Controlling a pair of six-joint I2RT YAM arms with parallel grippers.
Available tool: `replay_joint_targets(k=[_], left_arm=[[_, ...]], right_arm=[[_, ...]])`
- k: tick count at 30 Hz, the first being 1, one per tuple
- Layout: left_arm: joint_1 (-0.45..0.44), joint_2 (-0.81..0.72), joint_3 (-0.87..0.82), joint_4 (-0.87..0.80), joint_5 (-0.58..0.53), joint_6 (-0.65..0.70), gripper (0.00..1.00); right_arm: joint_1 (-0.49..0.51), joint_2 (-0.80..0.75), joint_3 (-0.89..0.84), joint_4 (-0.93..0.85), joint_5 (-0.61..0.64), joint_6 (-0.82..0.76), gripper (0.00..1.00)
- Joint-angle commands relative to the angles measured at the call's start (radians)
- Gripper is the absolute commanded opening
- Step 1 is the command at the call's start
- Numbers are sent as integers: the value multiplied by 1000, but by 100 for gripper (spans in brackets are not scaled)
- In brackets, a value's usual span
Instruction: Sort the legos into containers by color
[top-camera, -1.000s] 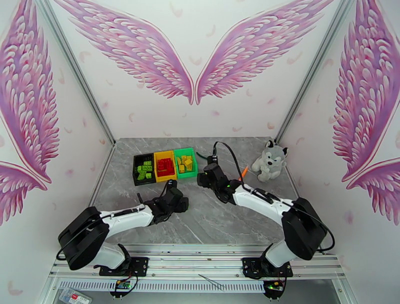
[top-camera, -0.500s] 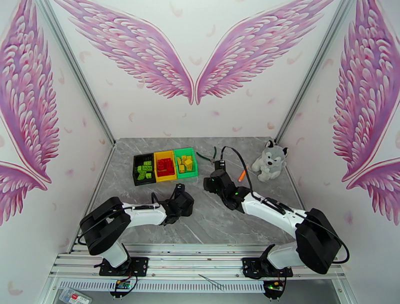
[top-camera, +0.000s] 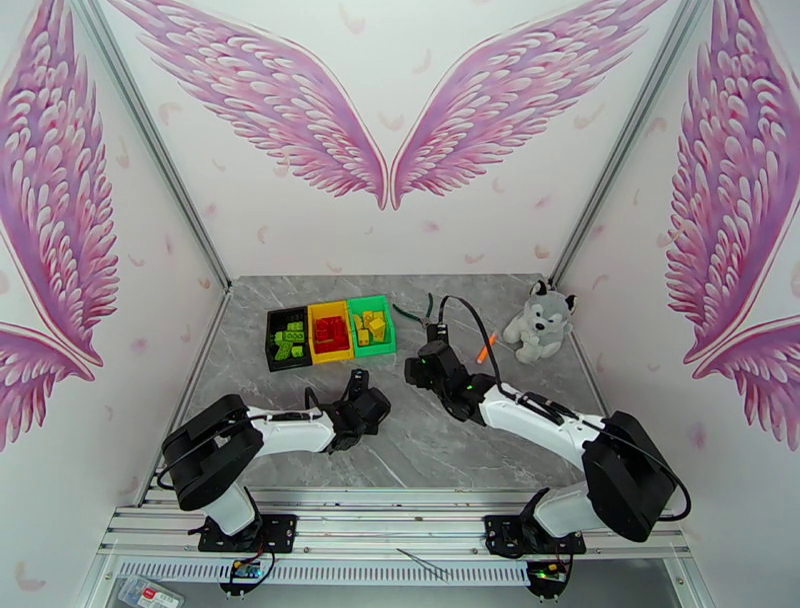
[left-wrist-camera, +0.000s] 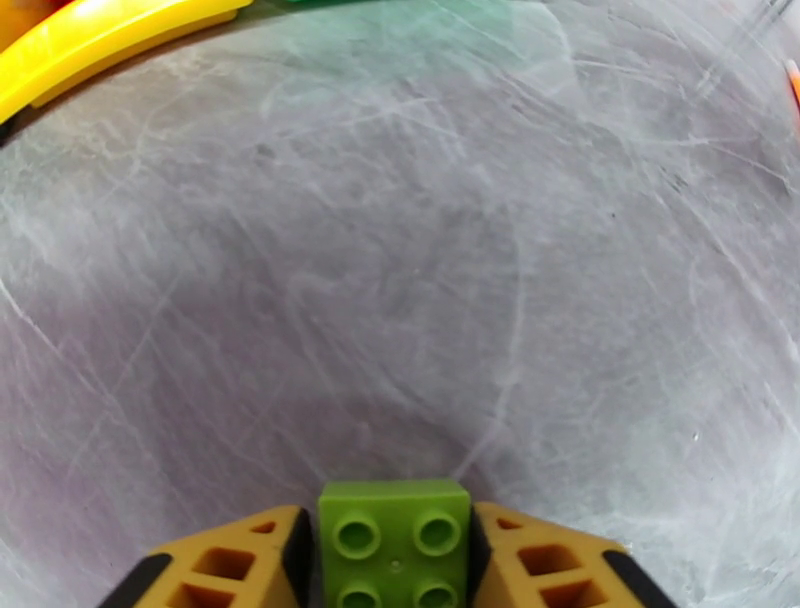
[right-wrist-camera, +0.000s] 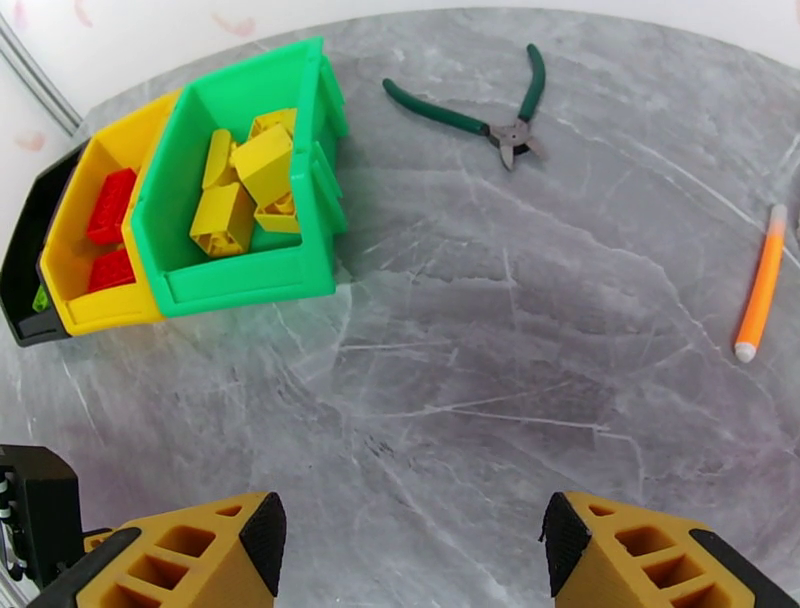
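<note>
A lime green lego (left-wrist-camera: 395, 545) sits pinched between the yellow fingers of my left gripper (left-wrist-camera: 395, 555), low over bare marble. From above, the left gripper (top-camera: 360, 385) is just in front of the bins. The black bin (top-camera: 271, 345) holds lime green legos (top-camera: 290, 338). The yellow bin (right-wrist-camera: 108, 310) holds red legos (right-wrist-camera: 110, 190). The green bin (right-wrist-camera: 240, 282) holds yellow legos (right-wrist-camera: 240, 180). My right gripper (right-wrist-camera: 410, 560) is open and empty, near the table middle (top-camera: 418, 366), to the right of the bins.
Green-handled pliers (right-wrist-camera: 500, 125) lie behind the right gripper, and a thin orange stick (right-wrist-camera: 760, 280) lies further right. A husky plush (top-camera: 538, 320) sits at the table's right. The yellow bin's rim (left-wrist-camera: 100, 40) is at the top left of the left wrist view.
The left arm has swung right with its gripper. The right gripper has drawn back from the green bin, toward the near right.
</note>
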Motion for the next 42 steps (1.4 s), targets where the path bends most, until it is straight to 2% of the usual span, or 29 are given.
replay_joint_targets(k=[1,5,11,16,21,27,34,42], left_arm=[[0,-53,-17,-27,-30,-3,41],[31,-113,-53,-9,-33,2,40],[137,-210,-108,36,14,38,40],[253,-273,-148,82,77,70,40],[383,-305,-181,151,178,92,40],[552,-323,-188,212,280,104,40],[705,-305,-96,207,276,152,41],[772,-155,96,174,246,215,49]], right_arm=[[7,18,-10,45,-59,18,74],[7,35,-36,110,-172,12,74],[8,115,-60,261,-436,20,74],[19,254,-43,467,-699,90,73],[55,421,42,633,-865,182,72],[86,533,178,647,-906,217,70],[94,548,279,544,-878,171,70],[75,468,258,415,-777,90,71]])
